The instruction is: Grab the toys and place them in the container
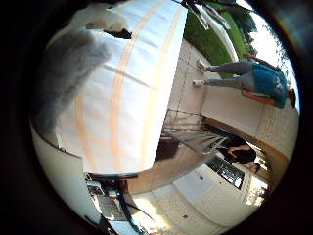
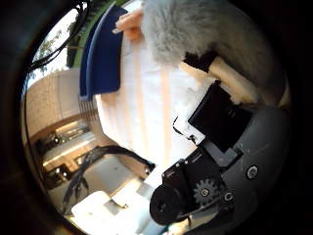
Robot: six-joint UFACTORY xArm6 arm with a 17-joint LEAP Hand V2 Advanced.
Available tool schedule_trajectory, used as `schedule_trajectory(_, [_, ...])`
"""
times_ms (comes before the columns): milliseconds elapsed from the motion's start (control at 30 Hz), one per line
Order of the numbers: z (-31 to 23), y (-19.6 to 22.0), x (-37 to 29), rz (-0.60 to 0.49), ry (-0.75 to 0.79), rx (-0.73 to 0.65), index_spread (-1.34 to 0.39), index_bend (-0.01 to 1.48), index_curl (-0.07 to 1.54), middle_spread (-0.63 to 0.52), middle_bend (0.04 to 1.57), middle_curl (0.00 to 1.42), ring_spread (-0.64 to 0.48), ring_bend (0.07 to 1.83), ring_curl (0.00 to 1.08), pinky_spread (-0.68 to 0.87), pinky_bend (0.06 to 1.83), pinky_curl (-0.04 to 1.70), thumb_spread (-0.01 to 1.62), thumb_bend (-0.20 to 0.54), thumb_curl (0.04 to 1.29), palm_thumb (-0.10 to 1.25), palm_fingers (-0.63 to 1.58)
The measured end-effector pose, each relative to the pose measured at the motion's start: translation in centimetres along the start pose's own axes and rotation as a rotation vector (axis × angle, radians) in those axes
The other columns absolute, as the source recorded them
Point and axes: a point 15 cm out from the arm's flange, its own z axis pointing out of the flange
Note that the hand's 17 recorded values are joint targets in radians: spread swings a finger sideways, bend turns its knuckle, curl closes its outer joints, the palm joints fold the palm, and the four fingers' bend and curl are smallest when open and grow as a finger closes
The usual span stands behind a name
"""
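Note:
A grey fluffy plush toy (image 1: 68, 73) sits close against my palm and fills one side of both palm views. My right hand (image 2: 220, 147) shows its black and white geared parts beside the fur. A pale finger (image 2: 230, 73) lies curled against the toy, so the hand looks shut on it. The toy hangs above a table under a white cloth with orange stripes (image 1: 132, 98). A blue container (image 2: 102, 54) stands on that cloth near the table's edge. A peach-coloured thing (image 2: 129, 22) lies right beside the container; I cannot tell what it is.
The table's edge (image 1: 164, 122) drops to a paved floor. A metal folding frame (image 1: 195, 137) stands on the paving beside the table. Grass (image 1: 210, 39) lies beyond the paving.

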Motion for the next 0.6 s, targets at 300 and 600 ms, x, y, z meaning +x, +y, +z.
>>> schedule_trajectory(300, [-13.9,4.3,-8.8,-0.112,-0.118,-0.058,-0.65,0.55,0.41,-0.20,1.09,0.84,-0.06,1.30,0.79,0.25,1.42,0.59,1.13,-0.009,0.57,1.00,0.99])
schedule_trajectory(600, [-23.0,-1.0,-23.8,-0.296,-0.134,0.049,-0.77,0.67,0.55,-0.22,1.19,0.94,-0.10,1.39,0.84,0.19,1.53,0.69,1.15,-0.013,0.61,1.00,0.85])
